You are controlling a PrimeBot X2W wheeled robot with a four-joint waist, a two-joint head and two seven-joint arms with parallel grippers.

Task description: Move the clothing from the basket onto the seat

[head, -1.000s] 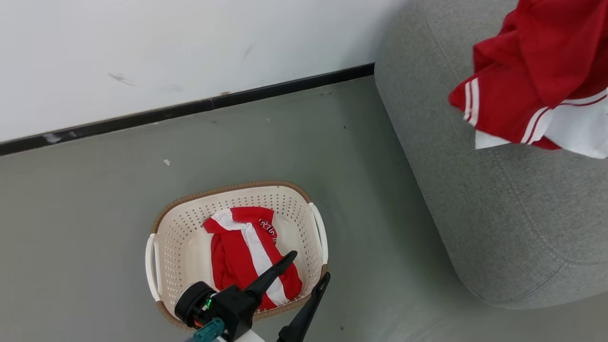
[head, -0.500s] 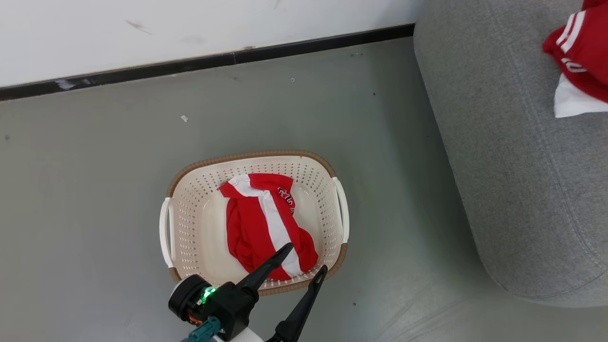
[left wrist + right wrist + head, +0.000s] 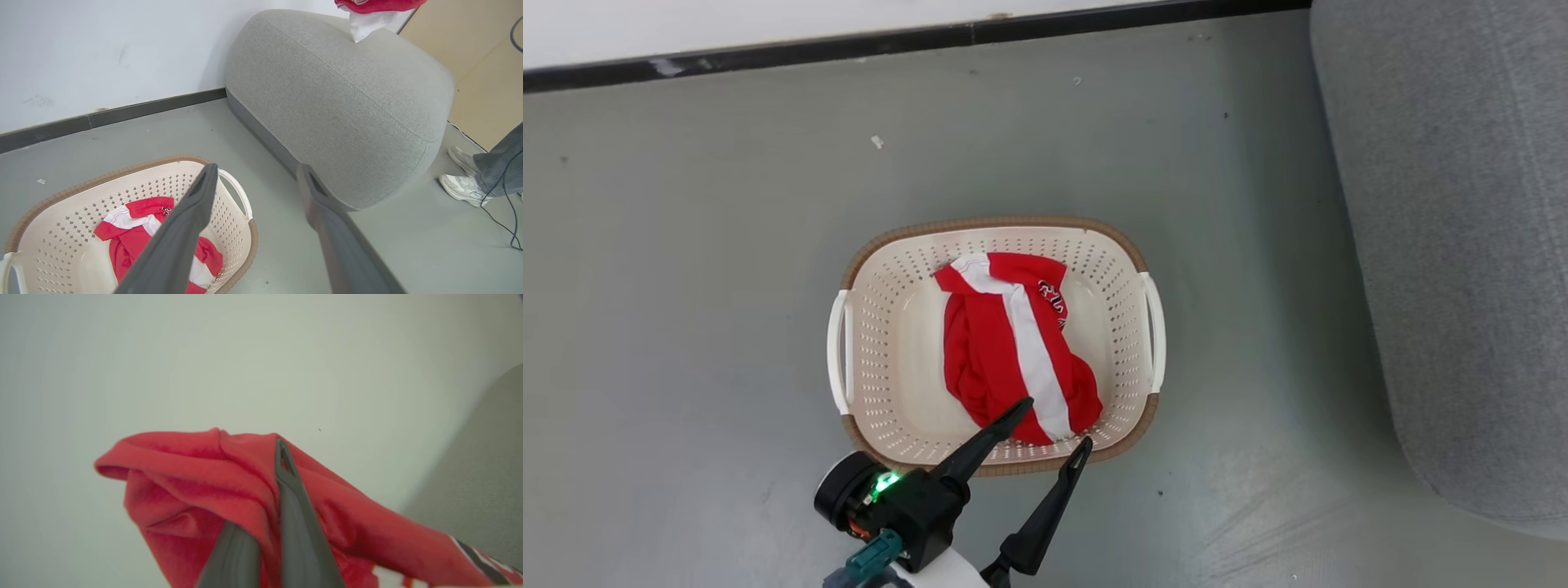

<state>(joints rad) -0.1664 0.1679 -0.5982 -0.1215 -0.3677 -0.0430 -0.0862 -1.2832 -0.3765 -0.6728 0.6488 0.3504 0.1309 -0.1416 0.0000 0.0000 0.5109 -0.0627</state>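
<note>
The left gripper (image 3: pixel 1058 422) is hovering at the near rim of the basket (image 3: pixel 874 351). Its jaws are standing wide apart and gripping nothing. One finger is reaching over the near end of the garment (image 3: pixel 1013 343), and the other is hanging over the rim further right. Whether either is touching cannot be told.

The basket is sitting on the grey floor (image 3: pixel 686 245), its white handles facing left and right. The garment is lying crumpled on the basket's bottom, right of centre. It is red, a white stripe is running along it from near to far, and small dark lettering is showing at its far right end.

To the right, the sofa (image 3: pixel 1462 245) is standing apart from the basket, a strip of bare floor lying between them. In the left wrist view, a person's pale shoes (image 3: pixel 461 188) and a grey trouser leg (image 3: pixel 498 163) are showing by the sofa's rounded end, next to a dark cable (image 3: pixel 506 204).

Over the sofa's top, a second garment (image 3: pixel 367 5) is hanging, its white corner dangling down to the fabric. The right gripper (image 3: pixel 274 465) is pinching this garment, its jaws closed tight on a fold of red cloth.

Farthest off, a dark baseboard (image 3: pixel 849 45) is running along the foot of a white wall (image 3: pixel 102 49).
</note>
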